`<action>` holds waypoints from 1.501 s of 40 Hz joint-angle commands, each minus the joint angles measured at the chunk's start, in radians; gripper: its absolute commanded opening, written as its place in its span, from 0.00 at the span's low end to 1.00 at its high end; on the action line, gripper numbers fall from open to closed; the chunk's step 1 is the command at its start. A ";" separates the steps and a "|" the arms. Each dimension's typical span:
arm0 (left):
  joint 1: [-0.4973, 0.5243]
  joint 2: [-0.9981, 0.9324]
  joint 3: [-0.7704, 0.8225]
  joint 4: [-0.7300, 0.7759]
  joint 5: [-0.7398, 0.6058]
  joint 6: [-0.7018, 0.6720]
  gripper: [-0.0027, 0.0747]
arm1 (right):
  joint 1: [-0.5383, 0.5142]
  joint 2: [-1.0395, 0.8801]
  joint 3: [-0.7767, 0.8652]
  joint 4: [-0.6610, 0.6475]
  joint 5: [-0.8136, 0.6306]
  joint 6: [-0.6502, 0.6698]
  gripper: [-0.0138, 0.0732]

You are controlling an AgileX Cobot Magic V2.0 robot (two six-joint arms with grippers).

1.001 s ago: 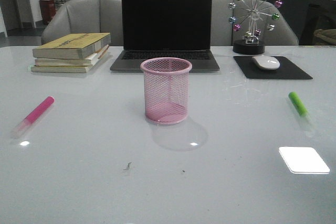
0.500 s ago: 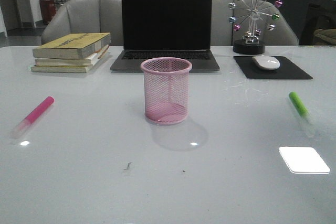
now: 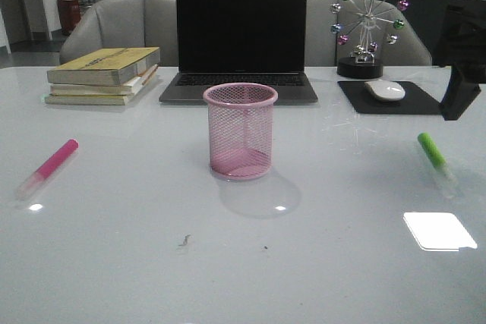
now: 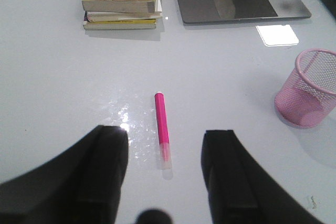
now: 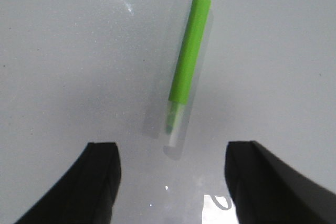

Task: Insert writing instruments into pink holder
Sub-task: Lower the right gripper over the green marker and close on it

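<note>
No readable writing shows — left pincer (image 4: 164, 174) and right pincer (image 5: 170, 182) both gape above pink marker (image 4: 162, 128) and green marker (image 5: 188, 59).

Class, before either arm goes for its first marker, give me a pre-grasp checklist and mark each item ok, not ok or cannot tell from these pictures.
1. Pink holder upright, mouth unobstructed: ok.
2. Holder empty, neither marker in it yet: ok.
3. Left gripper open, pink marker lying flat on the table in line with the gap between its fingers: ok.
4. Right gripper open, green marker lying flat ahead of the gap, at a slight angle: ok.
5. Nothing touching either marker; books and mouse well apart from them: ok.
6. Height of each gripper above the table: cannot tell.
</note>
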 commanded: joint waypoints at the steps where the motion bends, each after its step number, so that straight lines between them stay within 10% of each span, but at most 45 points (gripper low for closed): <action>1: -0.006 -0.004 -0.037 -0.023 -0.071 -0.005 0.56 | 0.002 0.030 -0.082 0.006 -0.034 -0.006 0.77; 30: -0.006 -0.004 -0.037 -0.023 -0.054 -0.005 0.56 | -0.033 0.409 -0.534 -0.029 0.269 0.036 0.77; 53: -0.006 -0.004 -0.037 -0.023 -0.040 -0.005 0.56 | -0.039 0.495 -0.569 -0.031 0.331 0.035 0.77; 60: -0.006 -0.004 -0.037 -0.023 -0.040 -0.005 0.56 | -0.039 0.495 -0.569 -0.031 0.320 0.035 0.57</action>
